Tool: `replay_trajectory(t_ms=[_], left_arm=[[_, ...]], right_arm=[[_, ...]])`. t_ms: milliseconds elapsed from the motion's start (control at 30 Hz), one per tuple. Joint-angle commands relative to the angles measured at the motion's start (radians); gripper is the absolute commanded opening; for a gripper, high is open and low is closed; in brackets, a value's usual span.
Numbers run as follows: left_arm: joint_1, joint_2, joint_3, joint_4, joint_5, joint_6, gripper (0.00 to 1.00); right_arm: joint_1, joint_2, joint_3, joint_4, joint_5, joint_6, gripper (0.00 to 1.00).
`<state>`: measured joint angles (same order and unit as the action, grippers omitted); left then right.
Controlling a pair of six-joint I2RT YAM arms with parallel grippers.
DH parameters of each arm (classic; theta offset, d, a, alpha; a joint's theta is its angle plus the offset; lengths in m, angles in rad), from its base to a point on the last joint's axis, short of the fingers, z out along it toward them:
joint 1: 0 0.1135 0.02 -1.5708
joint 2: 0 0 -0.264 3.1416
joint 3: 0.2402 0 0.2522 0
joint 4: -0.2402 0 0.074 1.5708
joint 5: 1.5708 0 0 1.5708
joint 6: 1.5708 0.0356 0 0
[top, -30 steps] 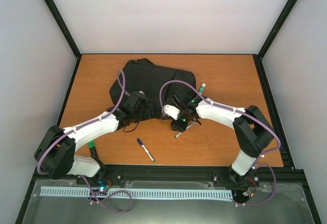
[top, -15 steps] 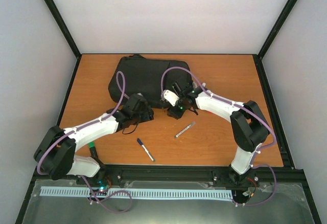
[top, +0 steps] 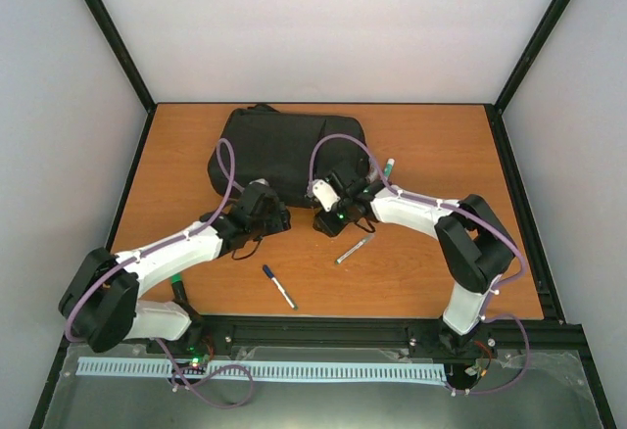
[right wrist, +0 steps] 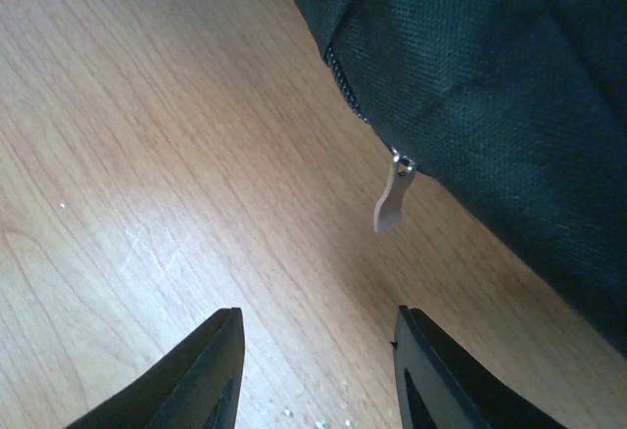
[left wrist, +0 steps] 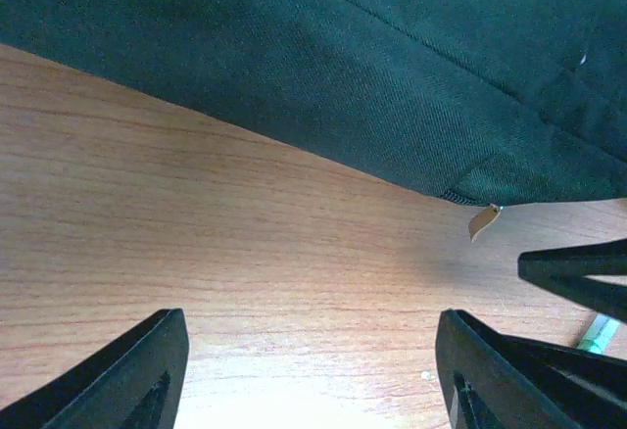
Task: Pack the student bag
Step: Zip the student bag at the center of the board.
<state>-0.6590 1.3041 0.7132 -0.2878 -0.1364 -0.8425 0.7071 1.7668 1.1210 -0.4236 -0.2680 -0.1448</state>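
Now student bag (top: 279,145) flatter than before

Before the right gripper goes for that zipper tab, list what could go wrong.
1. The zipper tab is small and lies ahead of the open right gripper; closing may miss it or pinch fabric.
2. The open left gripper holds nothing, so the soft student bag could slide when pulled.

A wooden table (top: 441,145), orange-brown with fine grain, fills the centre under even, soft light. Plain white walls (top: 323,27) close it in at 9, 12 and 3 o'clock, edged by black frame posts (top: 110,32). At 6 o'clock a black rail (top: 323,331) borders the table. Beyond it lies a grey metal sheet (top: 323,405) carrying a white slotted strip (top: 294,371).
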Motion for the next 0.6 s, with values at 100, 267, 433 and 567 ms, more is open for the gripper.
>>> replay_trajectory(t_ms=[100,267,433,567], left_arm=[[0.004,-0.039,-0.014,0.012,-0.044,-0.029,0.72],[0.004,-0.046,-0.023,0.014,-0.043,-0.037,0.72],[0.004,-0.053,-0.034,0.018,-0.045,-0.040,0.72],[0.004,-0.058,-0.039,0.019,-0.049,-0.041,0.72]], right_arm=[[0.032,-0.056,-0.090,0.232,0.050,0.186,0.40],[0.037,-0.041,-0.101,0.295,0.112,0.233,0.36],[0.037,-0.016,-0.088,0.339,0.124,0.251,0.35],[0.037,0.012,-0.057,0.345,0.146,0.263,0.34]])
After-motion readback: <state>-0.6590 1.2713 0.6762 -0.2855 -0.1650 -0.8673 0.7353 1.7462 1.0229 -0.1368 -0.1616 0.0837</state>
